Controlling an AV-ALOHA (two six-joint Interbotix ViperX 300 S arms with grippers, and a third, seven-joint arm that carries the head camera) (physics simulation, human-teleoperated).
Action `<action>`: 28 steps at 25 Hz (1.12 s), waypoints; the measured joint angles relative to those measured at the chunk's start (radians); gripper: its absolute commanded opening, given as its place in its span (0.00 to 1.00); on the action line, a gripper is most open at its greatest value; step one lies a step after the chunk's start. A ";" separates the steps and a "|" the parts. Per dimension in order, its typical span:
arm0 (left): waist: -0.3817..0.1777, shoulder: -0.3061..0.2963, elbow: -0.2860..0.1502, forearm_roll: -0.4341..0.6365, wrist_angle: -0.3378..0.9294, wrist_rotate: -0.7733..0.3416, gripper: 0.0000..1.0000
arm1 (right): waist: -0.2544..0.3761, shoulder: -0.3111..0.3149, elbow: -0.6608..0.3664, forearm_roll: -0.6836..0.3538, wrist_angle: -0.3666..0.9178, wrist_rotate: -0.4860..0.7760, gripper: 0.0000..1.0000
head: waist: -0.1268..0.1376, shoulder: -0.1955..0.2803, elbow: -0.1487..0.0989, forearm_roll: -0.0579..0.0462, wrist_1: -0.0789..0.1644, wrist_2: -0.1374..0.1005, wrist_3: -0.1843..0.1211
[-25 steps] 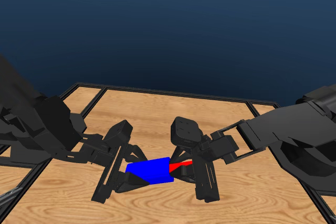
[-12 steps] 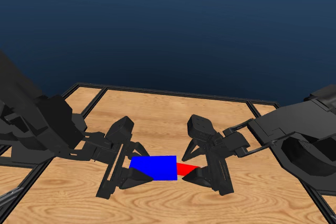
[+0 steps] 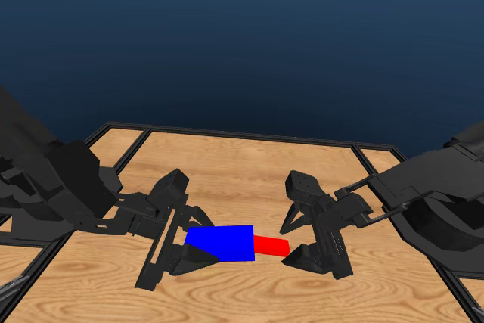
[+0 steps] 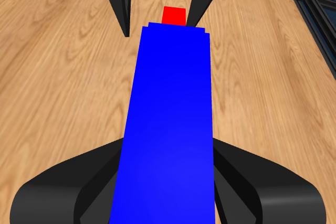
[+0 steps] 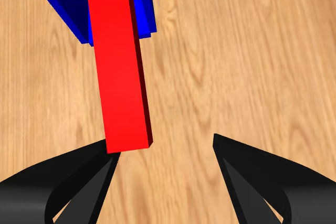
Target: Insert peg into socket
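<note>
Holding the socket (image 3: 220,242) clamped between its jaws above the table (image 3: 249,164), the left gripper (image 3: 198,250) keeps the blue block level while the peg (image 3: 271,246) sits with its far end inside the socket's open mouth and its near end sticking out. Over on the other side the right gripper (image 3: 305,238) has its jaws spread apart, the peg's free end just beside one jaw but not pinched. Insertion looks unfinished, so I judge the next move calls for pushing the peg deeper while holding the socket steady.
</note>
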 measured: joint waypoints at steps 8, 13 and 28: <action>0.010 -0.013 -0.001 0.012 -0.009 0.007 0.00 | 0.040 0.011 0.080 0.040 -0.033 0.058 0.00 | -0.005 -0.001 0.000 -0.001 0.000 0.001 0.001; 0.015 -0.011 0.001 0.026 0.003 0.001 0.00 | 0.038 -0.030 0.057 -0.004 -0.009 0.060 0.00 | -0.011 -0.003 0.000 -0.002 0.000 0.003 0.002; 0.016 -0.010 -0.008 0.019 0.014 0.000 0.00 | 0.029 0.031 -0.133 -0.078 0.043 0.030 0.00 | -0.014 -0.003 0.000 -0.001 0.004 0.009 0.002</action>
